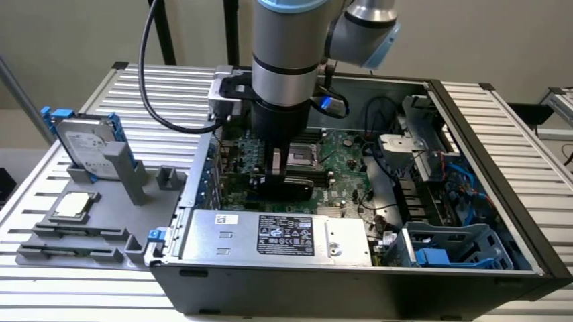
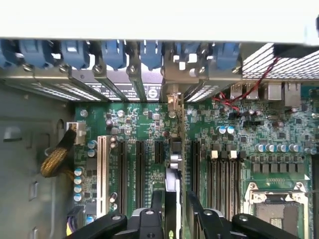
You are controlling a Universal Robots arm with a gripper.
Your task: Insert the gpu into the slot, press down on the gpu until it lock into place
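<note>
Exterior view high, angled down at open computer case (image 1: pixel 465 268), wrist view close above motherboard (image 2: pixel 144 124), shared

motherboard (image 2: pixel 149 129) green | slot clips (image 2: pixel 114 52) blue | fingers (image 2: pixel 199 211) black

Plain beige wall (image 1: pixel 501 33) behind — even, diffuse light, no hard shadows. Work surface is a slatted aluminium table (image 1: pixel 528 134), ribs running across. Black stand poles (image 1: pixel 166 33) rise behind it; more metal framing (image 1: pixel 559 107) at the exterior view's right edge.
</note>
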